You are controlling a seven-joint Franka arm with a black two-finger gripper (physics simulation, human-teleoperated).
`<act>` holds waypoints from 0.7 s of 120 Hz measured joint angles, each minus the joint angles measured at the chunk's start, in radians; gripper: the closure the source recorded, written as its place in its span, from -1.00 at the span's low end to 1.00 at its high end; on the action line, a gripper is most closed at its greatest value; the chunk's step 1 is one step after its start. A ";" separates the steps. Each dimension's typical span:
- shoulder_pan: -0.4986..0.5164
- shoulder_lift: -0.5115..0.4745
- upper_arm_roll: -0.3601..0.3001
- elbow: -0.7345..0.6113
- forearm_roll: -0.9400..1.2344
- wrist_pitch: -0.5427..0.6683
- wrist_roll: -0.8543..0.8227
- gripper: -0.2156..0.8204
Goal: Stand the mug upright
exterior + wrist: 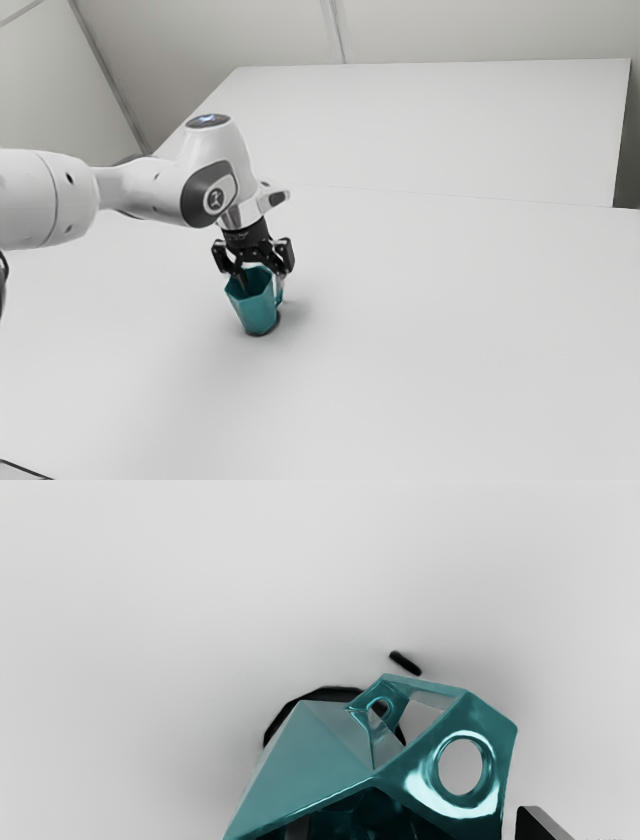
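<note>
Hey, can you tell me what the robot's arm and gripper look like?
The arm is white, with smooth rounded segments and small dark spots. Near its wrist is a dark grey panel bearing a round pale emblem, and above that a dark disc with a bluish mark. The gripper is black, with two fingers.

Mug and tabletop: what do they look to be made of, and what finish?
Mug: glossy, likely glazed ceramic or hard plastic; bright highlights around the large hole in its handle. Looks alone don't settle which.
Tabletop: matte, pale gray, perhaps laminate or painted board; soft shadow by the mug, no sharp reflections.
</note>
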State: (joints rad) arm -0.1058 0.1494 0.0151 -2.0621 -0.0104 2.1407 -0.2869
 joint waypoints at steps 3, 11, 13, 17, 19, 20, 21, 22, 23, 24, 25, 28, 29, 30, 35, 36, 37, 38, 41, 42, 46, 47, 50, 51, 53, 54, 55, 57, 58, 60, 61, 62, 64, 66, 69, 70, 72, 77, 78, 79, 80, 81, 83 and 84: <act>0.000 -0.004 0.000 0.000 0.000 0.000 0.001 -0.26; -0.003 -0.018 -0.001 0.000 0.000 -0.001 0.003 -0.35; -0.005 -0.024 -0.001 0.000 0.000 -0.002 0.004 -0.37; -0.009 -0.037 -0.001 0.000 0.000 -0.006 0.005 -0.40; -0.011 -0.043 -0.001 0.000 0.000 -0.008 0.006 -0.41; -0.012 -0.047 -0.001 0.000 0.000 -0.008 0.006 -0.42; -0.013 -0.050 -0.001 0.000 0.000 -0.009 0.006 -0.43; -0.013 -0.053 -0.001 0.000 0.000 -0.010 0.006 -0.43; -0.014 -0.056 -0.001 0.000 0.000 -0.011 0.007 -0.44; -0.015 -0.059 -0.001 0.000 0.000 -0.012 0.007 -0.44; -0.016 -0.062 -0.001 0.001 0.000 -0.013 0.007 -0.45; -0.019 -0.072 -0.001 0.002 0.000 -0.018 0.008 -0.46; -0.020 -0.076 -0.001 0.002 0.000 -0.020 0.008 -0.47; -0.020 -0.079 -0.001 0.003 0.000 -0.022 0.009 -0.47; -0.024 -0.092 -0.002 0.010 -0.001 -0.033 0.010 -0.49; -0.024 -0.095 -0.002 0.011 -0.001 -0.035 0.010 -0.50; -0.025 -0.097 -0.002 0.014 -0.001 -0.036 0.010 -0.50; -0.026 -0.099 -0.002 0.016 -0.001 -0.038 0.011 -0.50; -0.028 -0.104 -0.002 0.026 -0.001 -0.043 0.011 -0.51; -0.028 -0.106 -0.002 0.030 -0.001 -0.044 0.012 -0.51; -0.030 -0.113 -0.001 0.044 0.000 -0.050 0.013 -0.52; -0.030 -0.114 -0.001 0.047 0.000 -0.051 0.014 -0.53; -0.031 -0.118 -0.001 0.056 0.000 -0.055 0.016 -0.53; -0.032 -0.119 -0.001 0.059 0.000 -0.056 0.017 -0.53; -0.032 -0.122 -0.001 0.063 0.000 -0.058 0.019 -0.54; -0.032 -0.123 -0.001 0.065 0.000 -0.059 0.019 -0.54; -0.033 -0.124 -0.001 0.067 0.000 -0.059 0.020 -0.54; -0.033 -0.128 -0.001 0.072 0.001 -0.062 0.022 -0.55; -0.033 -0.129 -0.001 0.075 0.001 -0.063 0.023 -0.55; -0.034 -0.131 -0.001 0.082 0.002 -0.067 0.024 -0.55; -0.034 -0.132 -0.001 0.088 0.004 -0.070 0.025 -0.55; -0.034 -0.132 -0.001 0.093 0.005 -0.072 0.026 -0.55; -0.035 -0.133 -0.001 0.102 0.009 -0.078 0.027 -0.55; -0.035 -0.134 -0.001 0.113 0.012 -0.084 0.029 -0.56; -0.035 -0.135 -0.001 0.130 0.016 -0.094 0.031 -0.56; -0.036 -0.135 -0.001 0.136 0.018 -0.098 0.032 -0.56; -0.036 -0.136 -0.001 0.148 0.020 -0.106 0.033 -0.56; -0.036 -0.137 -0.002 0.185 0.027 -0.126 0.036 -0.57; -0.036 -0.137 -0.002 0.194 0.029 -0.130 0.037 -0.57; -0.036 -0.137 -0.002 0.202 0.031 -0.135 0.037 -0.57; -0.036 -0.137 -0.002 0.212 0.033 -0.141 0.038 -0.57; -0.036 -0.137 -0.002 0.225 0.035 -0.148 0.039 -0.57; -0.036 -0.136 -0.002 0.246 0.038 -0.161 0.040 -0.57; -0.036 -0.136 -0.002 0.256 0.040 -0.167 0.040 -0.57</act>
State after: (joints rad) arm -0.1423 0.0130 0.0127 -1.8056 0.0293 1.9733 -0.2465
